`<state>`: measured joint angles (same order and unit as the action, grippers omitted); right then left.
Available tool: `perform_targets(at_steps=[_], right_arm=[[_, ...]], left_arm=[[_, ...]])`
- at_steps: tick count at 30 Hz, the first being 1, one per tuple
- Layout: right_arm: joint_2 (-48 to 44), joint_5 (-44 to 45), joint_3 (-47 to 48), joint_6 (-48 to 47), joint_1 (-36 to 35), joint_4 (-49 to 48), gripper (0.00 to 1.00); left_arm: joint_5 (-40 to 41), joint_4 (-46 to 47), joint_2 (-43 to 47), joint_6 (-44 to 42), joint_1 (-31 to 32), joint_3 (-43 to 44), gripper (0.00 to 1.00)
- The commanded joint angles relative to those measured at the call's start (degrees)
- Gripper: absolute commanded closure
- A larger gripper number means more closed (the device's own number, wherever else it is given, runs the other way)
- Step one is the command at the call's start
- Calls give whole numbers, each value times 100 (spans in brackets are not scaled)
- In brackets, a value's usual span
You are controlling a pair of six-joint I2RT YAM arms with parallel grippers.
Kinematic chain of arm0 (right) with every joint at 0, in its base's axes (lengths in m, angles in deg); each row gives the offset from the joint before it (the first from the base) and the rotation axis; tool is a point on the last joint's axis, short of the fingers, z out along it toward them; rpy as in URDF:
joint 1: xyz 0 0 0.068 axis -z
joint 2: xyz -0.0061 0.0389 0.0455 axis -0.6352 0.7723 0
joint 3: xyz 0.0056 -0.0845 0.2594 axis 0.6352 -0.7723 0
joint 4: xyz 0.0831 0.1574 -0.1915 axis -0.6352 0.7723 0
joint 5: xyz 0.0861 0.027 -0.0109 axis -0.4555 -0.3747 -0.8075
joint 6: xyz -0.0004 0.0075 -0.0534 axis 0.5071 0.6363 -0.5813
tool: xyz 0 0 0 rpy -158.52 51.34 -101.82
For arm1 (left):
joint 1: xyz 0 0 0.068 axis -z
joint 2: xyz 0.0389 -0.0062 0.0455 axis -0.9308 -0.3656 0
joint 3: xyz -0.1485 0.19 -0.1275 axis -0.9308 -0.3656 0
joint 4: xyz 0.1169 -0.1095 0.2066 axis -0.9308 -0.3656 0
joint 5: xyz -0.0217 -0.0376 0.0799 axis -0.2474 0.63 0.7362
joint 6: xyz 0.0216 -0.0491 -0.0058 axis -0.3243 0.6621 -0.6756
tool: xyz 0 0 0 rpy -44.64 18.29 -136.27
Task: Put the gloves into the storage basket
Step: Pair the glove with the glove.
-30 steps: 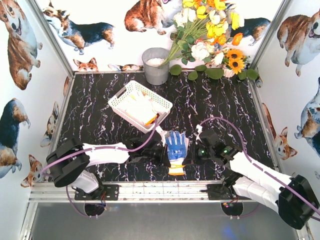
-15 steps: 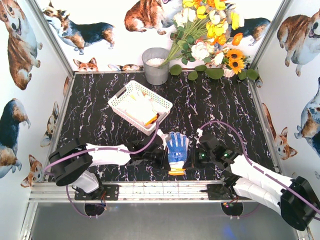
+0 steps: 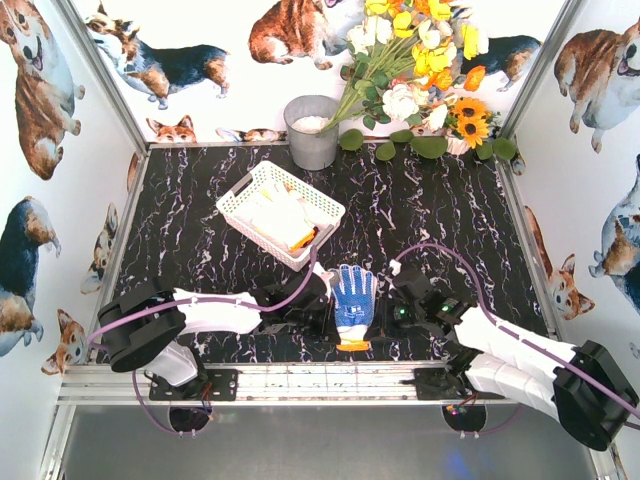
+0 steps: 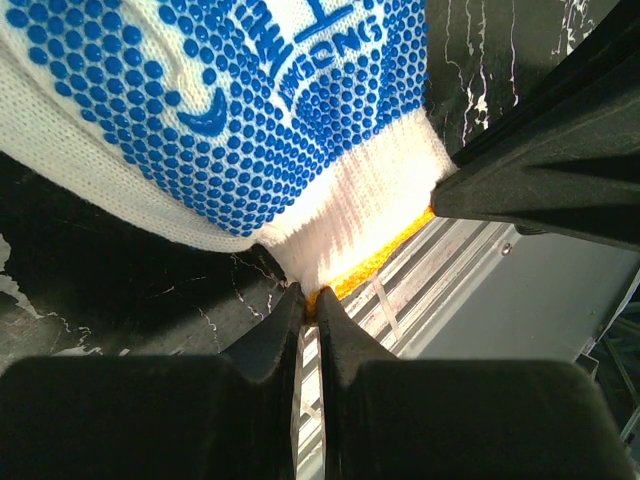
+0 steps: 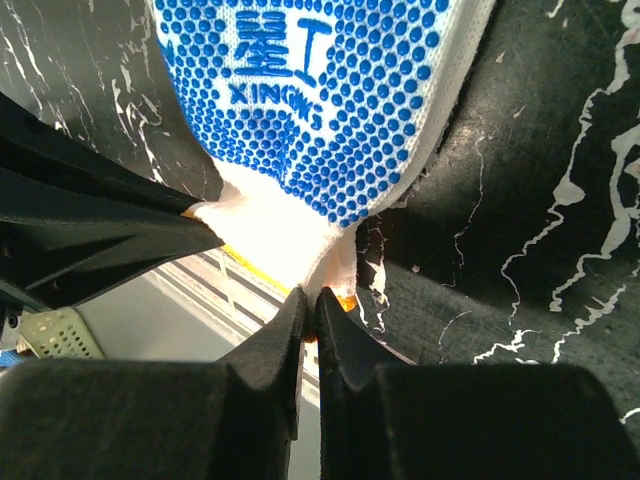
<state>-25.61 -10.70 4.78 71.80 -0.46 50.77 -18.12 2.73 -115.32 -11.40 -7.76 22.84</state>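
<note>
Both arms have closed in — left gripper and right gripper pinch, nearly shut, the cuff of the blue-dotted glove at lower centre (storage basket sits upper left) — so letting go of the cuff looks next.

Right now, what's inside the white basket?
The storage basket holds cream gloves piled together, an orange cuff showing at the near edge. Their number and anything beneath are hidden. The blue-dotted glove is outside, its cuff pinched by the left gripper and right gripper.
</note>
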Motion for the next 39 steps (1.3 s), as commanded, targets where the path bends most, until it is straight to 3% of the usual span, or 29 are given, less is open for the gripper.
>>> perform_targets(at_steps=[1, 4, 12, 16, 18, 22, 31, 39], right_arm=[[140, 203, 8, 48, -67, -209, 100], [262, 190, 20, 71, -103, -256, 98], [-120, 625, 465, -42, -106, 608, 50], [-522, 1251, 871, -159, -97, 1310, 37], [-704, 1472, 1052, -177, -97, 1486, 33], [-845, 1295, 1218, 27, -97, 1149, 35], [-126, 260, 584, 874, -201, -742, 71], [495, 499, 266, 853, -337, -1118, 75]], left_arm=[[225, -216, -5, 94, 35, -105, 100], [312, -289, 99, 160, 30, -145, 99], [464, -681, 597, 216, 24, -184, 46], [803, -1169, 1057, 126, 0, -46, 29], [1041, -1427, 1316, 68, -60, 48, 25], [1551, -1571, 1830, 144, -311, 93, 28], [1572, 23, 1914, 829, -975, -288, 48], [1058, 678, 1107, 974, -1185, -307, 48]])
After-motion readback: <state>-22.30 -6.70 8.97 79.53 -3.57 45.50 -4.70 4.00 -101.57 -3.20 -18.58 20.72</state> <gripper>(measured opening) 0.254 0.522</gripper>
